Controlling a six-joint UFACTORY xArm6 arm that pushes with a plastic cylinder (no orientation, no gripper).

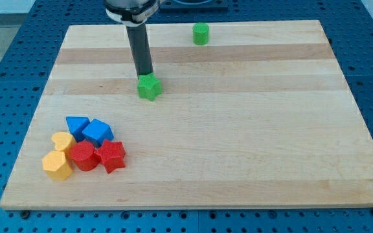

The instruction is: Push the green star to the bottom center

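The green star (149,87) lies on the wooden board (238,129) in the upper left-centre part. My tip (146,75) comes down from the view's top and touches the star's top edge, just behind it. A second green block, a round cylinder (201,33), stands near the board's top edge, right of the rod.
A cluster of blocks sits at the bottom left: a blue triangle (77,125), a blue cube (97,132), a yellow heart (63,141), a yellow block (57,165), a red cylinder (83,156) and a red star (112,155).
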